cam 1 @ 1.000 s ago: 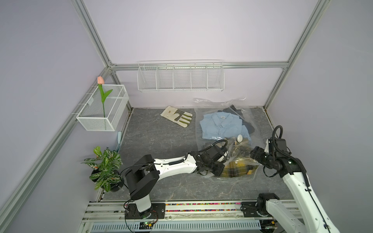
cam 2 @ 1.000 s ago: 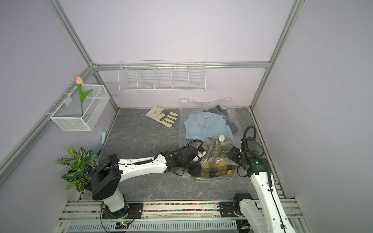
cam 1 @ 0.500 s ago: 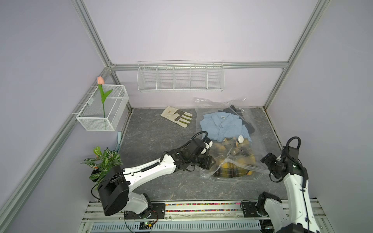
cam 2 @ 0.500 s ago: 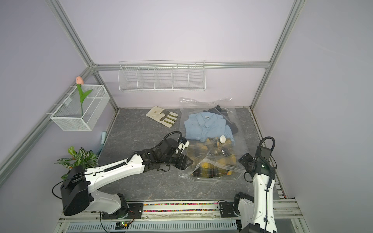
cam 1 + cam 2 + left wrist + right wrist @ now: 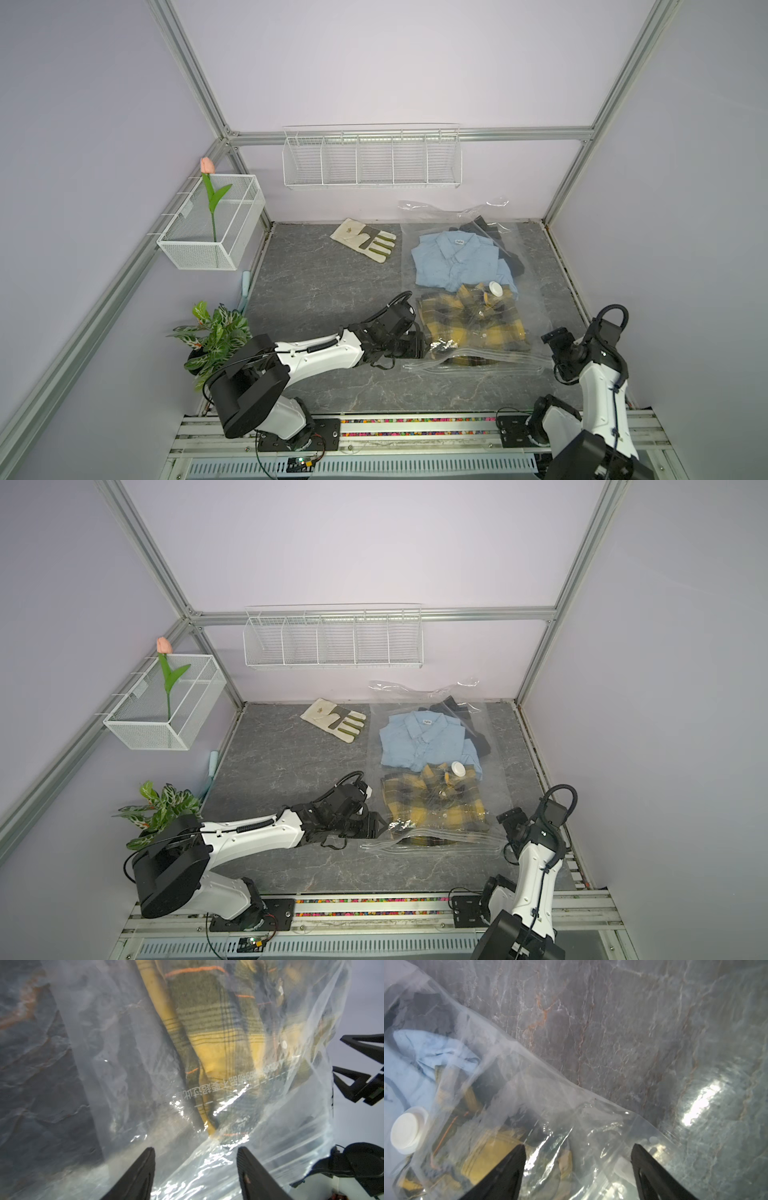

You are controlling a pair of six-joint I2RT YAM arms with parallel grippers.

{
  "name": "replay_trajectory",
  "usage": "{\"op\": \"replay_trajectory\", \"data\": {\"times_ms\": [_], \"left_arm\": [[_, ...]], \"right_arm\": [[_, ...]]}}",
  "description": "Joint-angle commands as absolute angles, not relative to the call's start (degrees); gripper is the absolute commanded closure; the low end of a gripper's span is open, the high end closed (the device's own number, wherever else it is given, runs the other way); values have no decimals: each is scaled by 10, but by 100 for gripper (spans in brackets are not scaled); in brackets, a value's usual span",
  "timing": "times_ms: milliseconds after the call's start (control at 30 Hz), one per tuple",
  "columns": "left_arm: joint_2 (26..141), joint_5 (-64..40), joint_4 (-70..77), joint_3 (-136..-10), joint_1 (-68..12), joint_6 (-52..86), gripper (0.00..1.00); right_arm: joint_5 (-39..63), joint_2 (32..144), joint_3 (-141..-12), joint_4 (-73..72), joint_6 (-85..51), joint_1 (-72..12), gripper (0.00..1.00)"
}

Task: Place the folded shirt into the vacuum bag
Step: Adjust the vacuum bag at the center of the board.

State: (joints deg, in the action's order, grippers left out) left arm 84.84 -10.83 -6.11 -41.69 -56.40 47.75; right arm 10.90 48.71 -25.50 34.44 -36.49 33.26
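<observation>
The left claw (image 5: 417,347) sits low over the table with its fingers spread and nothing between them. Its tips are just beside the near side edge of the vacuum bag (image 5: 534,299). The right claw (image 5: 556,337) is also spread and empty, and it hangs by the bag's opposite near corner. The bag lies flat between the two claws and stretches away from both.

The folded shirt (image 5: 469,328), yellow and dark plaid, lies inside the bag under the clear top layer. It is just past the left claw's tips and well off to the side of the right claw.

Only the top views show the whole layout. The zip-seal strip (image 5: 428,842) runs from one claw towards the other, and a blue shirt (image 5: 424,742) lies beyond the plaid one. A white valve (image 5: 458,767) sits where the two shirts meet, and a work glove (image 5: 334,725) lies apart on the table, far ahead of the left claw.

The left wrist view adds detail the top views lack. White print on the plastic (image 5: 218,1088) shows ahead of the left claw (image 5: 195,1149), over the shirt's folded edge (image 5: 218,1032). The right claw (image 5: 338,1053) shows past the bag's far edge.

In the right wrist view, crinkled film (image 5: 571,1101) passes under the right claw (image 5: 579,1145). The valve (image 5: 406,1129) and the blue cloth (image 5: 415,1059) lie off to one side.
</observation>
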Motion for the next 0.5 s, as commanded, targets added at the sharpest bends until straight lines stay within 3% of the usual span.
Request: {"op": "replay_trajectory", "data": {"times_ms": [0, 167, 467], "left_arm": [[870, -124, 19, -395, -565, 541, 38], [875, -100, -11, -411, -565, 521, 41], [836, 16, -238, -538, -565, 370, 40]], "right_arm": [[162, 483, -255, 331, -374, 320, 23], [139, 445, -284, 364, -359, 269, 24], [94, 468, -344, 413, -315, 143, 23]]}}
